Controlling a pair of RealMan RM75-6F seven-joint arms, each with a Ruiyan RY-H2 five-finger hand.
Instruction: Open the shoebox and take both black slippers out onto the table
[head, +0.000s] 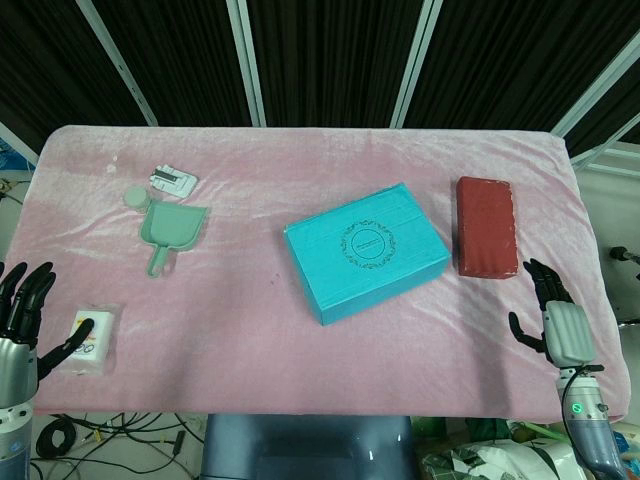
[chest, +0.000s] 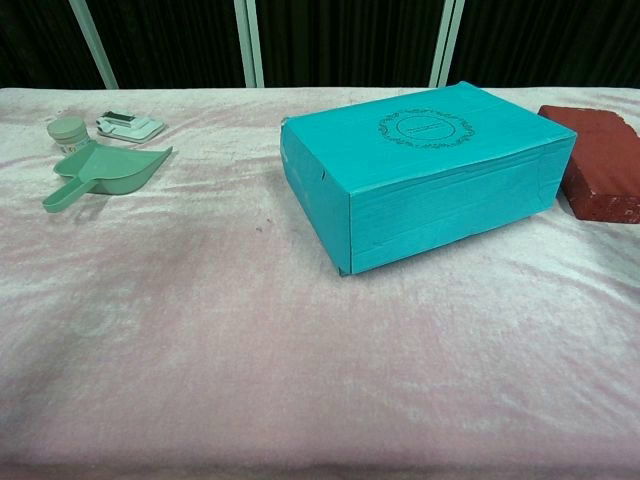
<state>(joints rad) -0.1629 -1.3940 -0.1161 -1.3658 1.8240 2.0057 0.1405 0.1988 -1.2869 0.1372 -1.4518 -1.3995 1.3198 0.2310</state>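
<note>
The teal cardboard shoebox (head: 366, 251) sits mid-table with its lid on, angled, an oval printed emblem on top. It rests on a soft, wrinkly pink cloth (head: 250, 330). A rough red brick (head: 486, 226) lies just right of it; a green plastic scoop (head: 171, 230), small round jar (head: 136, 198) and white packet (head: 92, 338) sit off left. Left hand (head: 25, 318) and right hand (head: 557, 322) hover at the near corners, fingers spread, holding nothing.
</note>
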